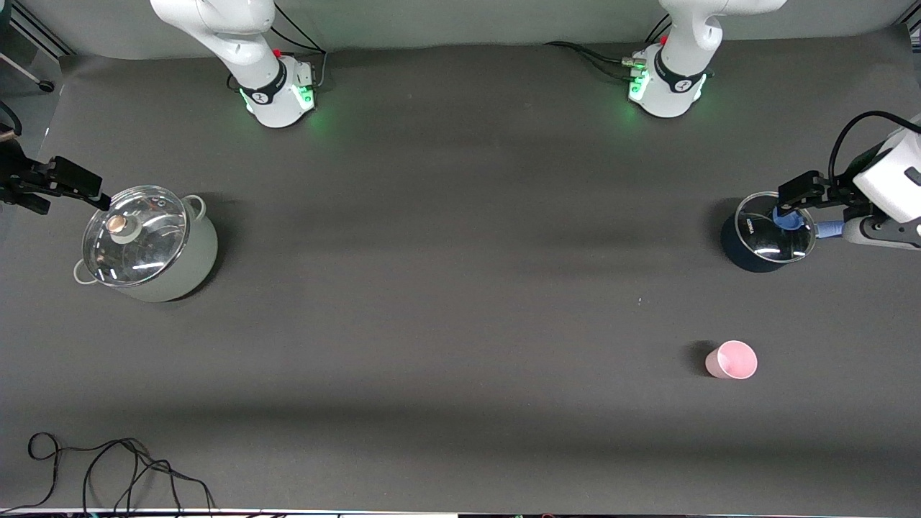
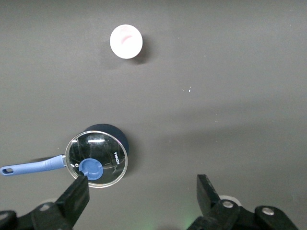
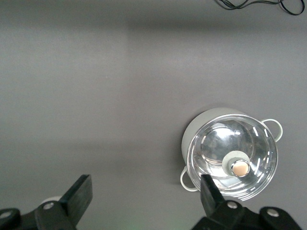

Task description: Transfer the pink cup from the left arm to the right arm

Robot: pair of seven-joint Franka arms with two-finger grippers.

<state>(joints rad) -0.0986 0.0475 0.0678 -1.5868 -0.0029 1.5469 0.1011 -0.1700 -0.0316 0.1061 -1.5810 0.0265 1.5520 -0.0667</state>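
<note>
**Both arms parked at the frame edges, tools open**

We see the left arm (image 1: pixel 888 191) entering at the right edge of the front view, its tool (image 1: pixel 799 205) spread wide and empty. Our right arm's tool (image 1: pixel 61 188) sits at the left edge, fingers (image 3: pixel 79 194) likewise apart, holding nothing. Both white bases stand along the top.

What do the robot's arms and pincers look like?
Both arms are glossy white, on round bases glowing green, with black cables plugged in. The left pincer and right pincer are black, with chunky fingers on linkages.
</note>
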